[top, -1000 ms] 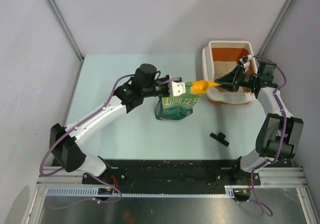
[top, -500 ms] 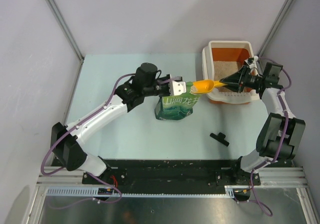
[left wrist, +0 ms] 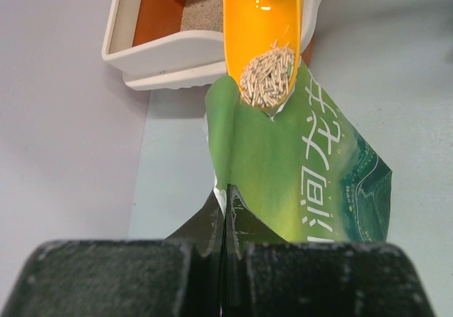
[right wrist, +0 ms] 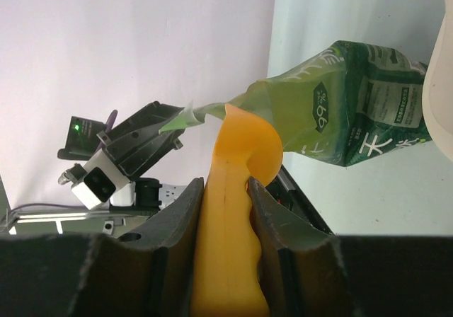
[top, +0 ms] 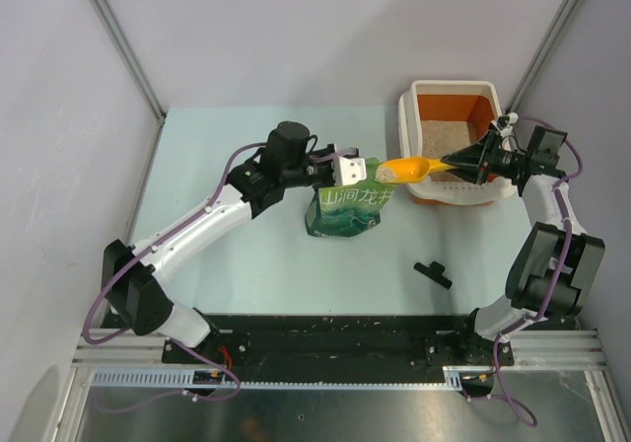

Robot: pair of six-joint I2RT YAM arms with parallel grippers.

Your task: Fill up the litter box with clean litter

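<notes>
**A:** Which step is this?

**B:** A loaded carry, I'd judge. The right gripper has its jaws partly closed on the handle of the yellow-orange scoop. A small heap of clean litter, in pale short pellets, sits at the scoop's tip, just above the mouth of the green litter bag.

**A:** And the left gripper?

**B:** Fully closed, pinching the bag's top edge and holding the pouch upright and open.

**A:** Where is the litter box?

**B:** At the far right of the table, just beside the bag, with a pale layer of litter already on its orange floor.

**A:** What does the next move need?

**B:** Keep the scoop level, swing it back over the wide white rim, then tip it inside. Tilting it early would spill pellets onto the table.

**A:** Is anything in the way?

**B:** The bag's raised flap sits by the scoop's lip, though I cannot tell whether they touch. The box's near corner has to be cleared too. A small black part lies well apart, nearer the arm bases
</notes>
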